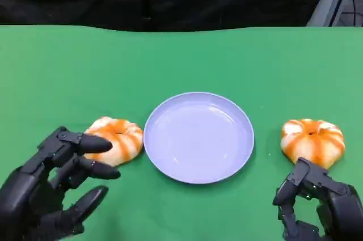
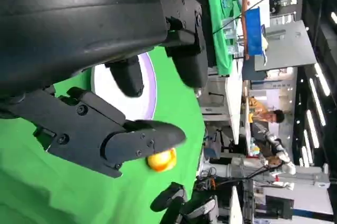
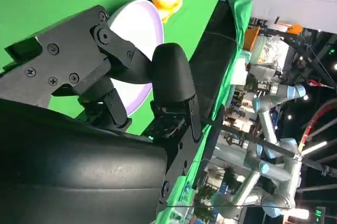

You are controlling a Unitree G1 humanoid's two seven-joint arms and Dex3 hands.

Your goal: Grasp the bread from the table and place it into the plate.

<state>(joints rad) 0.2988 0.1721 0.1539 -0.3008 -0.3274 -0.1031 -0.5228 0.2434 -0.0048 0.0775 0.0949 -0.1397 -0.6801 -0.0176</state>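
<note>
Green table [image 1: 181, 54], round bread [image 1: 115, 140] flat beside plate [image 1: 198, 137]

glossy smooth plate [image 1: 198, 137], matt green cloth table [image 1: 68, 65], glazed-looking bread [image 1: 116, 140].

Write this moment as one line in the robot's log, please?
left hand: open, fingers near left bread | right hand: open, near right bread | plate: empty | table: green
</note>
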